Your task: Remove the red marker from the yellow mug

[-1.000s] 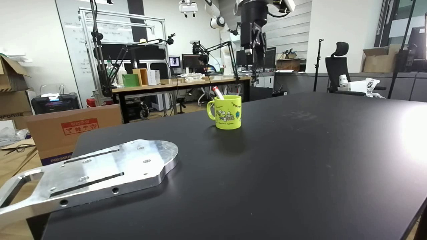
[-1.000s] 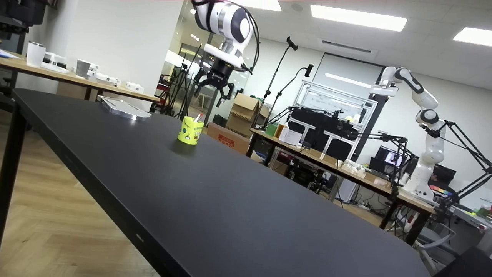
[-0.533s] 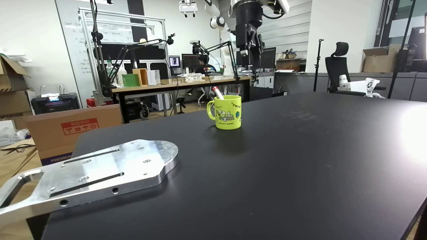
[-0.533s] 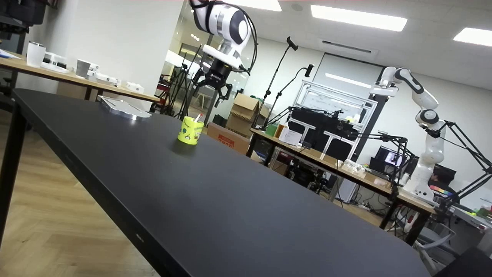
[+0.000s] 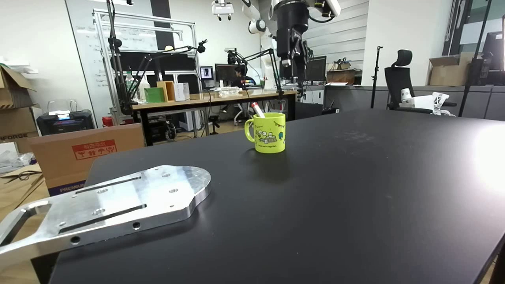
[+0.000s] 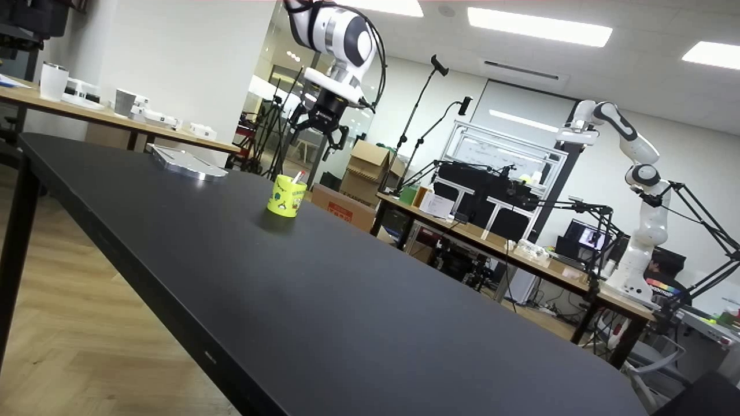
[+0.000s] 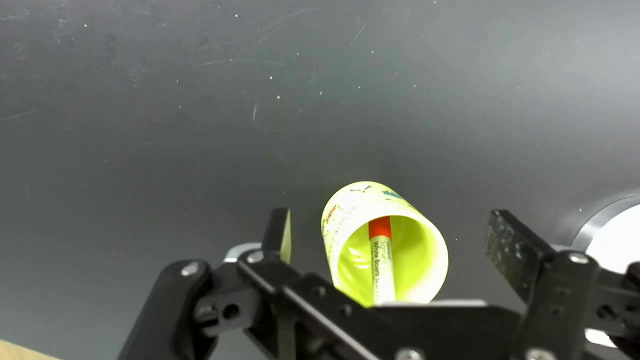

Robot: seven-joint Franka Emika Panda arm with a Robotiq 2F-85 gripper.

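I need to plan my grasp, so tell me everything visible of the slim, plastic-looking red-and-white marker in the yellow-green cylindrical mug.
The red-and-white marker has a round, plastic-looking white barrel printed "White Board", with red at both ends. It leans inside the mug toward the handle, seemingly against the rim, its upper end sticking out; its lower tip is hidden. The open black gripper is apart from it.

And there's the arm (image 6: 341, 33), white with dark bands, hanging in from the top edge in an exterior view! Down through the wrist (image 6: 346, 74) to the black gripper (image 6: 310, 146), held aloft and aimed downward. Look at those fingers (image 7: 273, 232) in the wrist view: spread wide, pads (image 7: 515, 252) facing each other across the gap.
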